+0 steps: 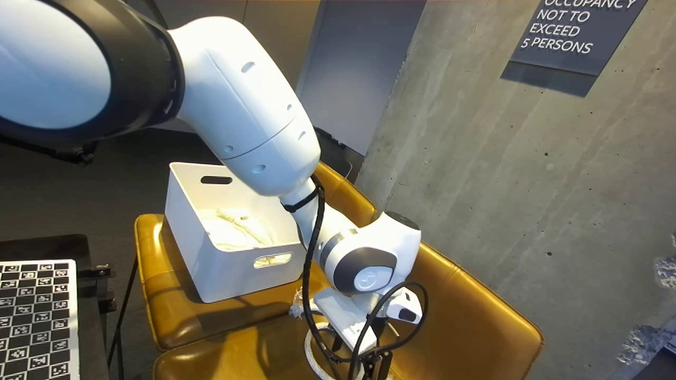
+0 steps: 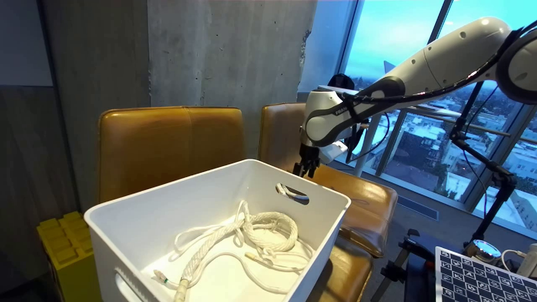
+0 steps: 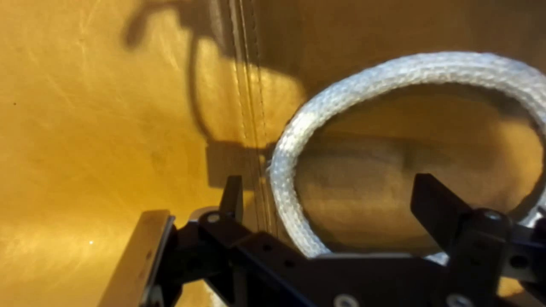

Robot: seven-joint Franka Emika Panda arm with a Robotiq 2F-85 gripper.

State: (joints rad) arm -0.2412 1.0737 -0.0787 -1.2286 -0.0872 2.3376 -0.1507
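White braided rope loop (image 3: 413, 69) on the tan leather chair (image 1: 465, 311) beside the white bin (image 1: 237, 277), and my gripper (image 3: 330, 187) hangs over it: nothing held, fingers (image 3: 435, 209) spread wide, one outside the loop, one over its hollow, a strand below and between them. Its long axis runs roughly finger to finger. Inside the bin, more white rope (image 2: 290, 235); behind the bin, a concrete wall (image 2: 235, 54).

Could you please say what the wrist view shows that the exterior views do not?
Only the wrist view shows one side of the white braided rope loop between the spread fingers of the black tool.
Only the exterior views show the white rectangular plastic bin and grey concrete wall.
Shared: the tool, tan leather chair and, partly hidden in an exterior view, the loop.
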